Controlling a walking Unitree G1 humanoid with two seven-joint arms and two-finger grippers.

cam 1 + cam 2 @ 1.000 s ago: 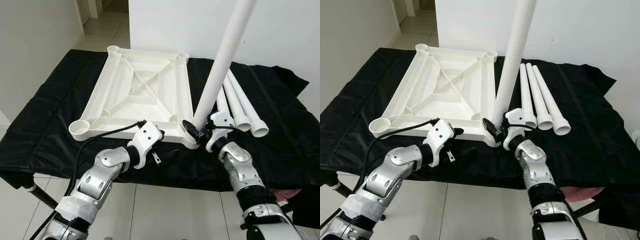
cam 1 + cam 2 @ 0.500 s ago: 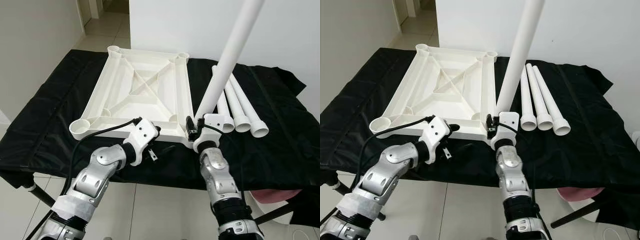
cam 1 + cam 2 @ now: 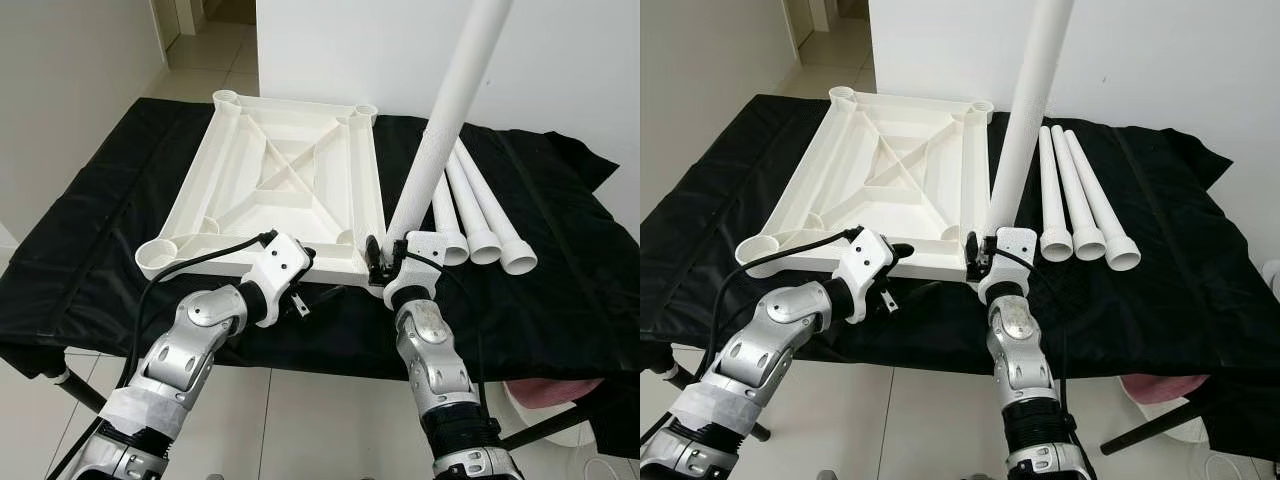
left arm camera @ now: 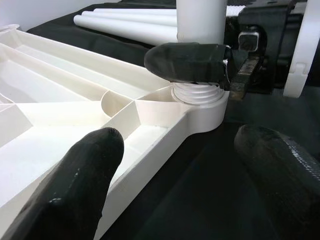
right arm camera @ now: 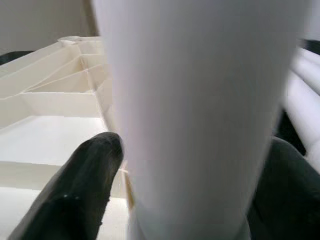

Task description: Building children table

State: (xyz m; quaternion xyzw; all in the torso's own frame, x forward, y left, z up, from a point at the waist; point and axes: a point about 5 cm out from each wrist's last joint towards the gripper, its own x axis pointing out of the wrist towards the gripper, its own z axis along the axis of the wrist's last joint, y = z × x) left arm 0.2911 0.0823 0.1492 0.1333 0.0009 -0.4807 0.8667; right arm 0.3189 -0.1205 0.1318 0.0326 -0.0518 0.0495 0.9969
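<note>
The white tabletop (image 3: 280, 180) lies upside down on a black-draped table (image 3: 100, 250). A long white leg (image 3: 445, 120) stands nearly upright with its threaded end in the near right corner socket (image 4: 200, 107). My right gripper (image 3: 385, 262) is shut on the leg's lower end, a finger (image 5: 75, 190) on each side of the tube (image 5: 200, 100). My left gripper (image 4: 177, 145) is open at the tabletop's near edge, left of that socket. One finger (image 4: 75, 185) is over the tabletop, the other (image 4: 280, 170) over the cloth.
Three more white legs (image 3: 480, 205) lie side by side on the cloth to the right of the tabletop. The table's front edge (image 3: 300, 360) runs just under both wrists, with tiled floor below. A white wall stands behind.
My right forearm has swung left under the leg, which now stands a little more upright in the corner socket. My left gripper has edged closer to the tabletop's near edge.
</note>
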